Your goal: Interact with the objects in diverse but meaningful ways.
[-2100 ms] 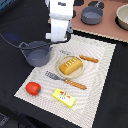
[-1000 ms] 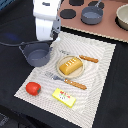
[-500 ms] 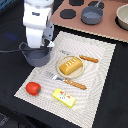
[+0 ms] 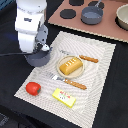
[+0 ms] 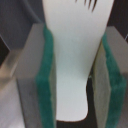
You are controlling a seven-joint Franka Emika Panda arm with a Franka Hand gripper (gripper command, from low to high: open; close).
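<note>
The gripper (image 5: 75,75) was squeezed tight on a white spatula (image 5: 75,55), held over the pot (image 4: 39,57) at the mat's (image 4: 100,70) edge, maybe to stir. The bread (image 4: 70,65) sat nearby on its plate (image 4: 59,70).

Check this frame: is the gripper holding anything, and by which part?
Yes. The gripper is shut on a white spatula, green-padded fingers clamping its narrow handle below the slotted blade.

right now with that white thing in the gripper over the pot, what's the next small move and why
Probably lower a little and release into the pot. The wrist view shows the gripper closed on a white slotted utensil, and in the exterior view the arm sits right above the pot at the placemat's edge.
</note>
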